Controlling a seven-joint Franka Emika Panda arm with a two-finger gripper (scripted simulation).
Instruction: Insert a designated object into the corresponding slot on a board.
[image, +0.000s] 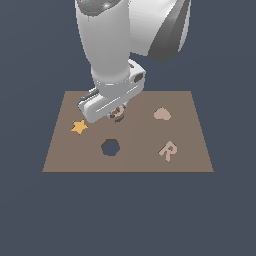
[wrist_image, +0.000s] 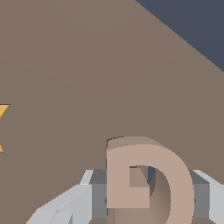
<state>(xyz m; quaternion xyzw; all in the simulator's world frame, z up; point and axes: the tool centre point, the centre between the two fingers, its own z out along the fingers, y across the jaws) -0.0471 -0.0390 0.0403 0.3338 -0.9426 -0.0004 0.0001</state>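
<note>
Dark blue-grey background surrounds a brown board (image: 150, 160). Low over the board's middle, the end effector (image: 117, 113) clamps the tan D piece (wrist_image: 146, 183) between its fingers (wrist_image: 70, 205), beside the star (image: 79, 126).

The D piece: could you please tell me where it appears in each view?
Exterior view: the D piece is mostly hidden under the gripper, between star and heart.
Wrist view: the D piece fills the lower middle, between the fingers.
Shared landmark: the star.
</note>
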